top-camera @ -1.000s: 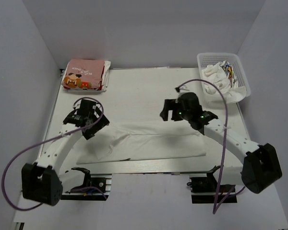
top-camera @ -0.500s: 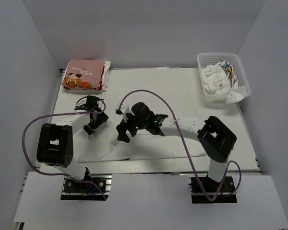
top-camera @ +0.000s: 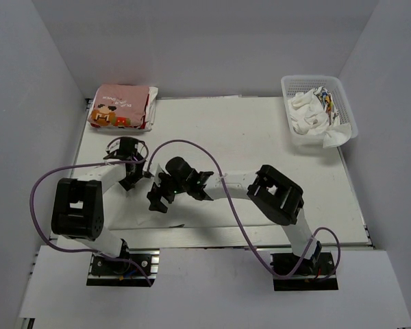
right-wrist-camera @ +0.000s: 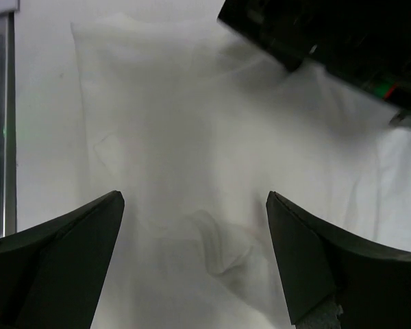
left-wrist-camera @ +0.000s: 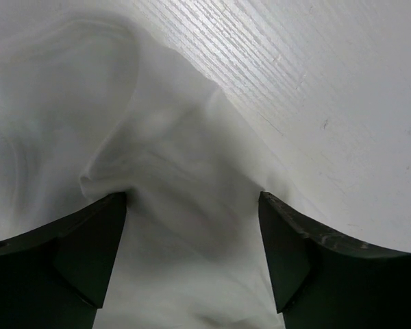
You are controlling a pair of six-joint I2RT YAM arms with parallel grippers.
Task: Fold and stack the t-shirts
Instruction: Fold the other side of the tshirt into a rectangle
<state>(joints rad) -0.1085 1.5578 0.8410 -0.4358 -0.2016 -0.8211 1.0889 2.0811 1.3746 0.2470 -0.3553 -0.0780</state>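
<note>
White arms [top-camera: 231, 186], black joints [top-camera: 75, 208], purple cables [top-camera: 190, 144]

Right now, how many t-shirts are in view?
2 for sure: a folded pink t-shirt at the far left corner of the table, and a white t-shirt spread on its near half. The basket at far right holds crumpled cloth, maybe more shirts.

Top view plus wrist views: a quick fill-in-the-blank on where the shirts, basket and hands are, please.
The folded pink tee lies at the far ___ corner of the table. The basket sits at its far ___ corner. Over the white tee, the left hand and right hand both have jaws ___.
Missing: left; right; open.
</note>
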